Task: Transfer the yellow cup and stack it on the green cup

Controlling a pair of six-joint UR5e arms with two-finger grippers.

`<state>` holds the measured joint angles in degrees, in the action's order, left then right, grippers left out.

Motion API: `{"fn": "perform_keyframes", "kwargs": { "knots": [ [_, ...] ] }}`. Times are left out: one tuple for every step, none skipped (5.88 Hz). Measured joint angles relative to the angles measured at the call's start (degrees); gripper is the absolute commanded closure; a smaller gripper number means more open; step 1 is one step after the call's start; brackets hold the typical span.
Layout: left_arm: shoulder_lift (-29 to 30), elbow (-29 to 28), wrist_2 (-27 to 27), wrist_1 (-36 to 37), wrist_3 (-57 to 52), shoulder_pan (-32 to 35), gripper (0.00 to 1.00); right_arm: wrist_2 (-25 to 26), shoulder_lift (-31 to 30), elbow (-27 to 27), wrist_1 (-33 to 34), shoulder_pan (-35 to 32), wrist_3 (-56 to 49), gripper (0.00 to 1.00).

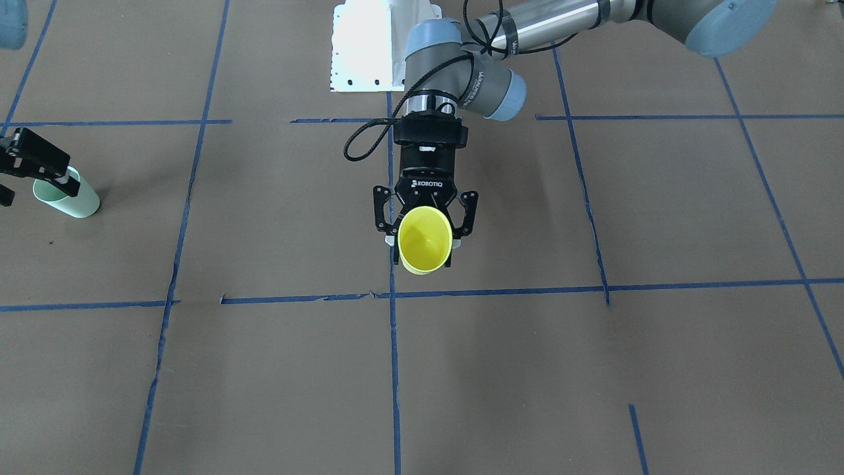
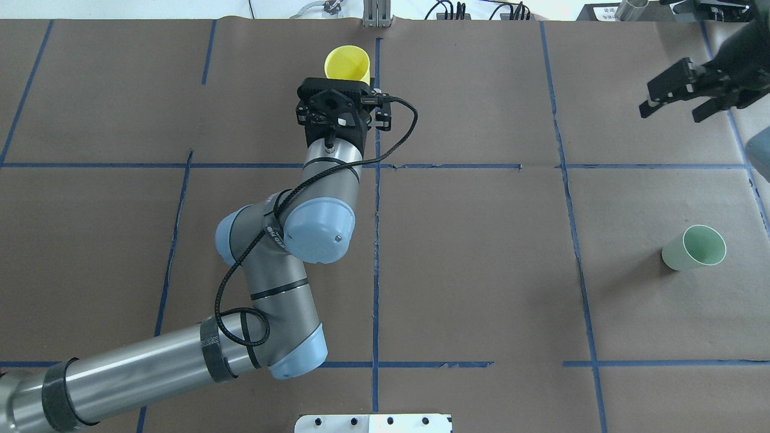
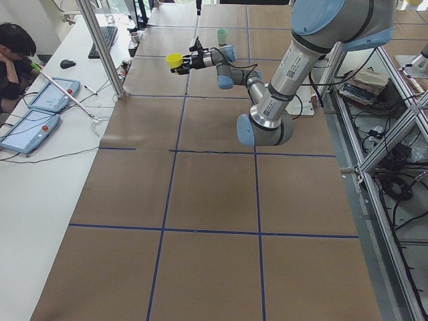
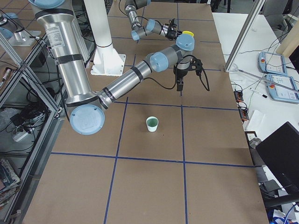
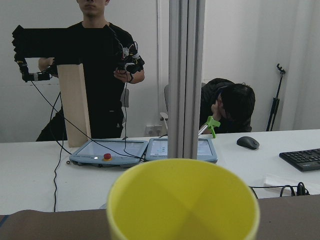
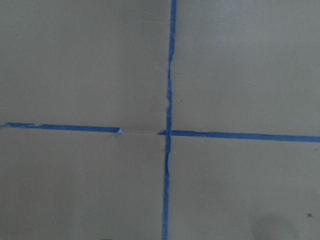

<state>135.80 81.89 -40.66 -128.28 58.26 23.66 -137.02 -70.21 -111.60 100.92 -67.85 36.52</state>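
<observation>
The left jaws pinch the yellow cup [image 1: 425,239] by its sides, one finger on either flank. They hold it clear of the table [image 2: 481,270] with its mouth up, and the left arm [image 2: 325,180] reaches out level behind it. In the left wrist view the cup's rim fills the lower edge, just ahead of the jaws. The right jaws are spread and hold nothing, hanging above the table on the right arm [image 4: 117,88]. The green cup [image 2: 695,248] stands upright on the table, well apart from the left jaws. It is nearer the right jaws, but lower than them and off to one side, not between them. Beneath the right jaws the wrist view shows brown table crossed by blue tape [image 6: 168,75].
</observation>
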Motion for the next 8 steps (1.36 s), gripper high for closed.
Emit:
{"fn": "perform_keyframes", "kwargs": {
  "knots": [
    [2.03, -2.59, 2.08, 0.39, 2.10, -1.78, 0.71, 0.08, 7.52, 1.40, 5.82, 2.17, 3.36, 0.00],
    [3.61, -4.90, 4.56, 0.46, 3.13, -3.49, 0.71, 0.17, 14.43, 3.47, 10.90, 4.42, 6.15, 0.00],
    [4.19, -5.74, 6.12, 0.48, 3.43, -4.71, 0.71, 0.20, 20.61, 7.35, 12.92, 6.54, 9.14, 0.00],
    [4.37, -5.97, 6.61, 0.51, 3.50, -5.28, 0.71, 0.24, 28.02, 14.52, 14.13, 8.56, 11.03, 0.01],
    [4.38, -6.01, 6.70, 0.53, 3.50, -5.42, 0.71, 0.54, 34.99, 22.31, 15.17, 10.81, 11.76, 0.01],
    [4.39, -6.03, 6.72, 0.50, 3.48, -5.45, 0.71, 1.72, 40.10, 28.29, 15.59, 13.30, 12.41, 0.01],
    [4.39, -6.04, 6.70, 0.49, 3.51, -5.47, 0.71, 3.28, 42.87, 31.38, 15.74, 15.31, 13.25, 0.04],
    [4.36, -6.04, 6.67, 0.46, 3.52, -5.47, 0.71, 4.51, 43.96, 32.51, 15.78, 16.59, 13.65, 0.07]
  ]
}}
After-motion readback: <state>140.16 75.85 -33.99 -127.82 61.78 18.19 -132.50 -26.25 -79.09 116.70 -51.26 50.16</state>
